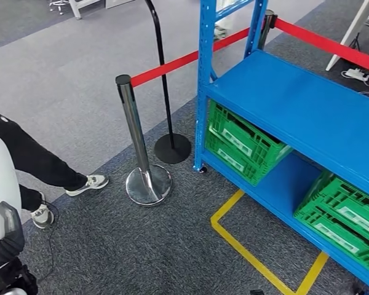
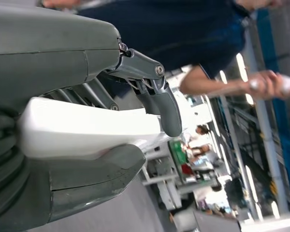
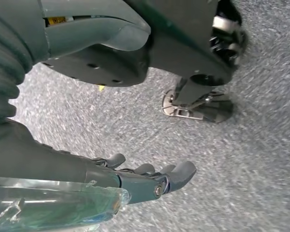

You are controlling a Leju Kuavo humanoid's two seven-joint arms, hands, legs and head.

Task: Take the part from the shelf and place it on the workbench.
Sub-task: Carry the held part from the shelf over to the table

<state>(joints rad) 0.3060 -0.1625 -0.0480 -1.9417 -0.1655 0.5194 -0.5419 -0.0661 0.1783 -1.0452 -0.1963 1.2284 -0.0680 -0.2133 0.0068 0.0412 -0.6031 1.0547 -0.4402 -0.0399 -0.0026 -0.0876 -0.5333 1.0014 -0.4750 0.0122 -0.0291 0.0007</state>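
In the left wrist view my left hand (image 2: 99,121) grips a smooth white part (image 2: 89,131). The thick thumb (image 2: 96,179) lies on one side of it and the darker fingers (image 2: 162,101) curl over the other. The part's near end is visible inside the hand. In the right wrist view my right hand (image 3: 110,121) hangs over grey carpet, its fingers (image 3: 154,180) stretched straight and the thumb (image 3: 99,29) well apart, nothing between them. The blue shelf (image 1: 312,110) stands ahead on the right in the head view, its upper board bare.
Two green crates (image 1: 240,144) (image 1: 345,215) sit on the shelf's lower board. A chrome stanchion (image 1: 136,135) with a red belt (image 1: 173,64) and a black stand (image 1: 172,147) stand left of the shelf. Yellow floor tape (image 1: 248,252) runs before it. A person's legs (image 1: 39,163) are at the left.
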